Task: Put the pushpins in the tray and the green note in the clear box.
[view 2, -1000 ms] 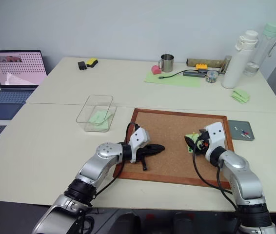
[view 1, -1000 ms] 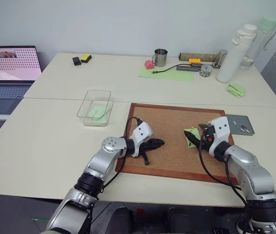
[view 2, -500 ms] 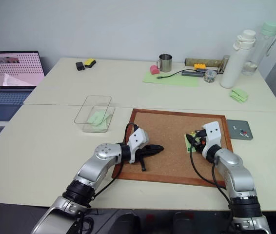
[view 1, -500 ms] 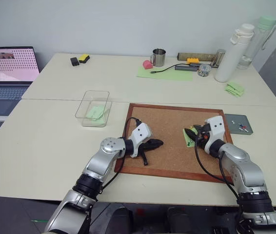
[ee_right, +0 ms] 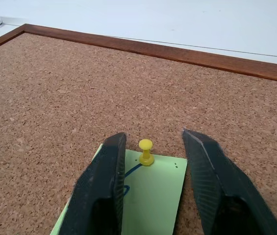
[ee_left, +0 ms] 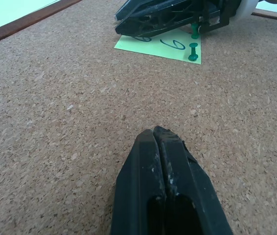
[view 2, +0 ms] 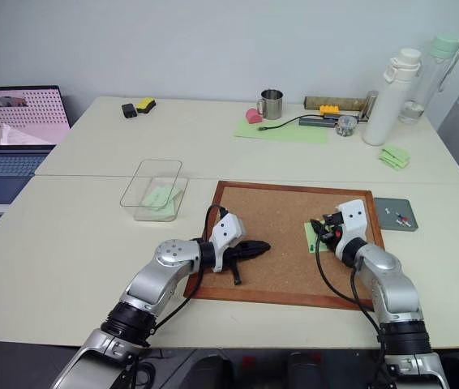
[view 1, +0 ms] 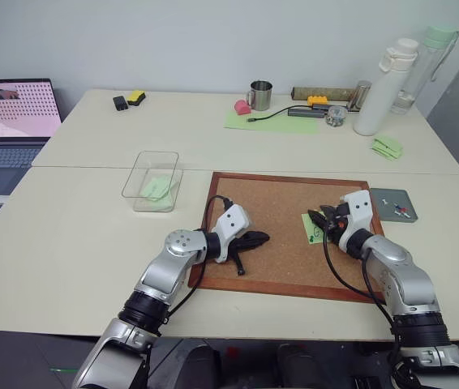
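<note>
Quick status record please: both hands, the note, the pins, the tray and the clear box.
left hand: shut, empty, held just above the wood-framed cork board
right hand: open, fingers either side of the yellow pushpin
small pale-green sticky note: on the cork board, yellow pin in it
green pushpin: at the note's edge
dark-grey square tray: right of the board, small pins inside
clear plastic box: left of the board, holds a green slip

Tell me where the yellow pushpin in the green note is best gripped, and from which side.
Probably grip the yellow pushpin by its waisted plastic head, one finger on each flank. It stands upright in the green note on the cork board, so come in low along the board, then pull up.
</note>
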Robot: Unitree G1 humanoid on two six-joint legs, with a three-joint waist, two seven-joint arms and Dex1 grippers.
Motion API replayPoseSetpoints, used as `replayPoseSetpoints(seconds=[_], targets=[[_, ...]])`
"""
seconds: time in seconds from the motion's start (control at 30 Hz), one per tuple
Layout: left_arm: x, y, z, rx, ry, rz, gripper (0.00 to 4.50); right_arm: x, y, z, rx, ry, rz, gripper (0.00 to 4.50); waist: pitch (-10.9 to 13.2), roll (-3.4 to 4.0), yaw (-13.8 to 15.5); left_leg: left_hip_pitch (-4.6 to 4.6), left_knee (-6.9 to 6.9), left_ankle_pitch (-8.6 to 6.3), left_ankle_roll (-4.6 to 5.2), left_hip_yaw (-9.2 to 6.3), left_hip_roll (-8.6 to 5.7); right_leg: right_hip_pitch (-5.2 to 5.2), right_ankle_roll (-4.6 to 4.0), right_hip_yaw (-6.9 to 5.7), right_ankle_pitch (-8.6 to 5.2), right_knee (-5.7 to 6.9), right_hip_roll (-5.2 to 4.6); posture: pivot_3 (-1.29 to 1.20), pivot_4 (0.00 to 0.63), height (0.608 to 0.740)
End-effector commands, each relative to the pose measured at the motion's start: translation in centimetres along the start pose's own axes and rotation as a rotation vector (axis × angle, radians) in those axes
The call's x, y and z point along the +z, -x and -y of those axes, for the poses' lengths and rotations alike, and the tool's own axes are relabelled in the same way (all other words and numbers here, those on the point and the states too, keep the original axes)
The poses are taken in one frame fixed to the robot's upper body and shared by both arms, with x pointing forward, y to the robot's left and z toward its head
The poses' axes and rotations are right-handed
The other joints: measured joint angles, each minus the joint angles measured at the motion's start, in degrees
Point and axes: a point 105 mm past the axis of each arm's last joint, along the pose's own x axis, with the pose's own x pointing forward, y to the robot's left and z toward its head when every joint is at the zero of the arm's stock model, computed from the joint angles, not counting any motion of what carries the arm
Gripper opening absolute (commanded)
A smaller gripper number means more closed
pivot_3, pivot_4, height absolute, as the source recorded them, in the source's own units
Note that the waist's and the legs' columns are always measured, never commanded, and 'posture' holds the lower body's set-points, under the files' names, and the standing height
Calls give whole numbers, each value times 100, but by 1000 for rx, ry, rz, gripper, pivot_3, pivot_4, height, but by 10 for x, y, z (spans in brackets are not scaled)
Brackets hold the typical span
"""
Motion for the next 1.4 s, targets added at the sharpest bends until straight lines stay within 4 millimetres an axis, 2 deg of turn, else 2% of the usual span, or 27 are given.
replayPoseSetpoints(seconds=[0.03, 0.2, 0.4, 0.5, 0.63, 0.83, 1.03, 1.4], targets=[[-15, -1, 5, -20, 28, -62, 0, 14, 0, -3, 23, 35, 54, 884, 0, 0, -1, 0, 0, 0, 0, 0, 0, 0, 0, 0, 0, 0, 0, 0, 150, 740], [-15, 0, 5, -19, 28, -64, 0, 14, -1, -4, 28, 55, 46, 18, 0, 0, -1, 0, 0, 0, 0, 0, 0, 0, 0, 0, 0, 0, 0, 0, 150, 740], [-16, 0, 6, -16, 36, -71, 0, 19, -1, -4, 34, 53, 67, 18, 0, 0, -1, 0, 0, 0, 0, 0, 0, 0, 0, 0, 0, 0, 0, 0, 150, 740], [-22, 1, 5, 2, 43, -108, 0, 26, 1, -10, 80, 38, 101, 18, 0, 0, -2, 0, 0, 0, 0, 0, 0, 0, 0, 0, 0, 0, 0, 0, 150, 740], [-35, 3, -2, 54, 63, -183, 0, 41, 8, -21, 144, 51, 141, 18, 0, 1, -3, 0, -2, 0, 0, 0, 0, 0, 0, 0, 0, 0, 0, 0, 150, 740], [-39, 4, -1, 53, 74, -202, 0, 47, 19, -23, 157, 74, 137, 18, -2, -1, 2, 24, -1, 0, 1, -9, -1, 32, 1, -8, 0, -8, -2, 0, 150, 740], [-38, 1, 3, 41, 75, -200, 0, 49, 27, -16, 139, 87, 120, 18, -2, -2, -4, 74, -20, -1, 1, -5, -2, 83, 1, -6, -1, -30, -3, 0, 150, 740], [-37, 2, 1, 39, 78, -198, 0, 58, 32, -6, 83, 83, 148, 18, -1, -2, -5, 76, -21, -1, 1, -4, -1, 87, 1, -3, -1, -36, -2, 0, 150, 740]])
